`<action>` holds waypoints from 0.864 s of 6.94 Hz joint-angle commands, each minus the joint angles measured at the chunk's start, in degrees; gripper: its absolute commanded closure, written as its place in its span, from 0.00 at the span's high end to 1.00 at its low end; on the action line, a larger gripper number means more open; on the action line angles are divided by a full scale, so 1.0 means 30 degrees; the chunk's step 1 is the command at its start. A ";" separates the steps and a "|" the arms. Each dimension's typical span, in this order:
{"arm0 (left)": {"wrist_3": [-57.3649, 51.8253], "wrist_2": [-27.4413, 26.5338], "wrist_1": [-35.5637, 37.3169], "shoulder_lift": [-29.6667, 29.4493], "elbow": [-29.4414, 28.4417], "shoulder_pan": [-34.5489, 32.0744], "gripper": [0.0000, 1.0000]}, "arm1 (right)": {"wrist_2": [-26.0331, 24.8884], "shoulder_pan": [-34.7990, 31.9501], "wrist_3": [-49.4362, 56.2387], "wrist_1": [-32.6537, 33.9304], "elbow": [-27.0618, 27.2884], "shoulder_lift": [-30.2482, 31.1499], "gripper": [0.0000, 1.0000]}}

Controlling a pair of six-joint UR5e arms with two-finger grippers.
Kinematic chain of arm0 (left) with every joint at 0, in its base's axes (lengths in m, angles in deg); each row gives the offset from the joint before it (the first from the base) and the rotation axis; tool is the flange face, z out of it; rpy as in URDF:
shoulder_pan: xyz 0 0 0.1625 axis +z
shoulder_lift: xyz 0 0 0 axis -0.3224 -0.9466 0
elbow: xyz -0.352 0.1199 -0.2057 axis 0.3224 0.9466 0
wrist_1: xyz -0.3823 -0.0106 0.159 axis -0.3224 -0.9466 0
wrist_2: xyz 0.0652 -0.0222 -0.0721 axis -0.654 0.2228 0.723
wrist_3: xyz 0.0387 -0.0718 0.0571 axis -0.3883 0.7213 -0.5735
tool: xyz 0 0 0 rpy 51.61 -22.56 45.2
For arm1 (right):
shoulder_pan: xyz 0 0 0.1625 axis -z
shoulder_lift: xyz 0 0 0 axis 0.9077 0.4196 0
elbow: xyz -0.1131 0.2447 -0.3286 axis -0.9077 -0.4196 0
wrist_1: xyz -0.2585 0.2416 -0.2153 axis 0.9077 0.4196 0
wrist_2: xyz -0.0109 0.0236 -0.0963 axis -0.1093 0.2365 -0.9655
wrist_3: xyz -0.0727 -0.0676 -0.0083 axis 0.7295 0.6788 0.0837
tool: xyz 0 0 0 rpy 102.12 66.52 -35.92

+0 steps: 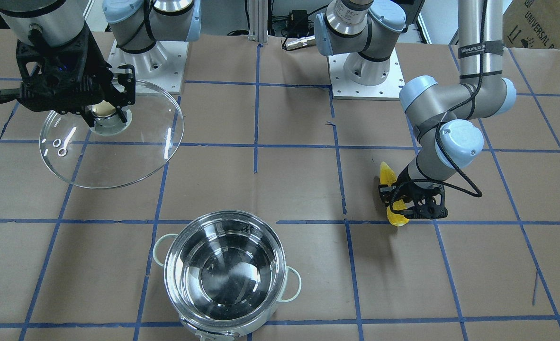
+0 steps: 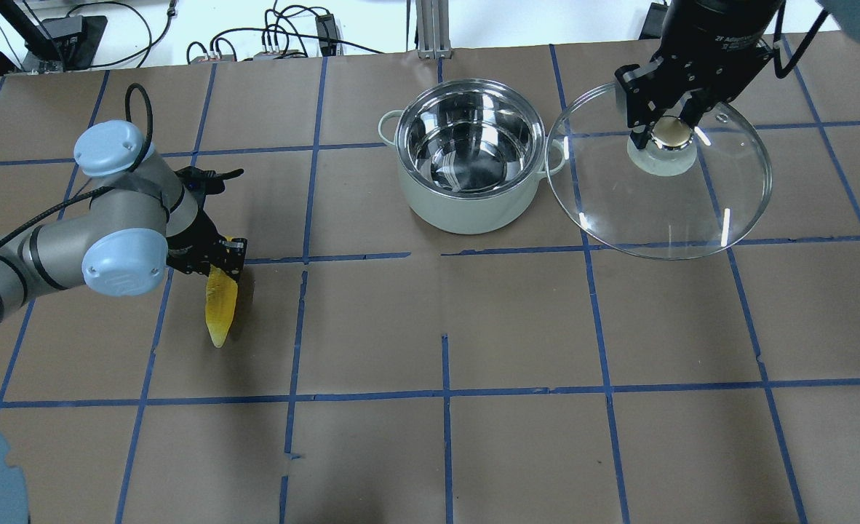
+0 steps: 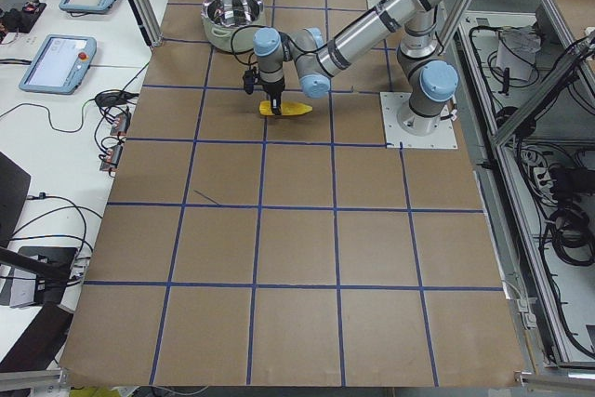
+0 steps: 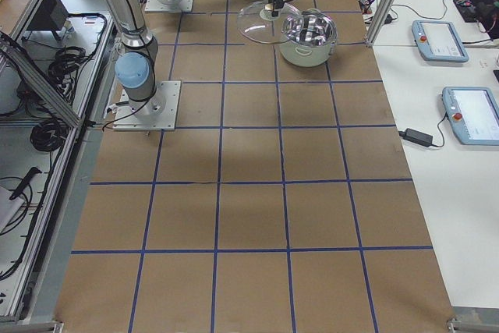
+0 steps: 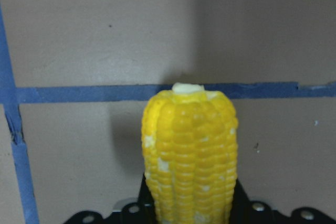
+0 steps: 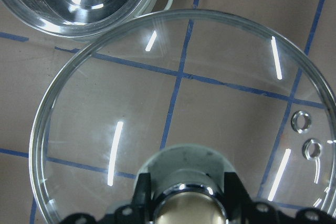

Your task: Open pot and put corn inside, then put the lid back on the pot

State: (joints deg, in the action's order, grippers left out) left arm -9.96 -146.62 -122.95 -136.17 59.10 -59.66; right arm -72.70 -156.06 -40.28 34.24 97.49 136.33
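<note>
While the right pincer (image 2: 667,129) holds the lid (image 2: 663,211) aside, the left pincer (image 2: 215,263) grasps the corn (image 2: 221,306); next, into the pot (image 2: 466,207).

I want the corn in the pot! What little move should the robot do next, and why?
Probably lift the corn and carry it toward the pot. The left end effector is shut on the corn, the pot stands open and empty, and the right end effector holds the lid aside.
</note>
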 commanded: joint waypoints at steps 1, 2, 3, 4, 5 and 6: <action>0.1602 0.0344 -0.4301 -0.0523 -0.5070 -0.2308 0.08 | 0.0123 -0.0002 -0.0167 0.0106 0.0175 -0.0265 0.12; 0.2071 0.1390 -0.5392 -0.1514 -0.7475 -0.3160 0.08 | 0.0124 -0.0002 -0.0400 0.0048 0.0002 -0.0236 0.11; 0.3294 0.2125 -0.6389 -0.2568 -0.9935 -0.4038 0.08 | 0.0124 -0.0002 -0.0373 0.0048 -0.0058 -0.0207 0.11; 0.4002 0.2539 -0.8284 -0.3739 -1.2889 -0.5236 0.08 | 0.0124 -0.0002 -0.0373 0.0048 -0.0058 -0.0206 0.11; 0.5227 0.2514 -0.9579 -0.5056 -1.5790 -0.6611 0.08 | 0.0124 -0.0002 -0.0373 0.0048 -0.0058 -0.0206 0.11; 0.6139 0.2310 -1.0231 -0.6374 -1.8198 -0.8075 0.09 | 0.0124 -0.0002 -0.0402 0.0048 -0.0029 -0.0206 0.11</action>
State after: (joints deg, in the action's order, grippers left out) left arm 4.86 -139.43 -150.19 -150.53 14.02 -78.74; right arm -72.33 -156.07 -41.41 34.39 97.35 135.71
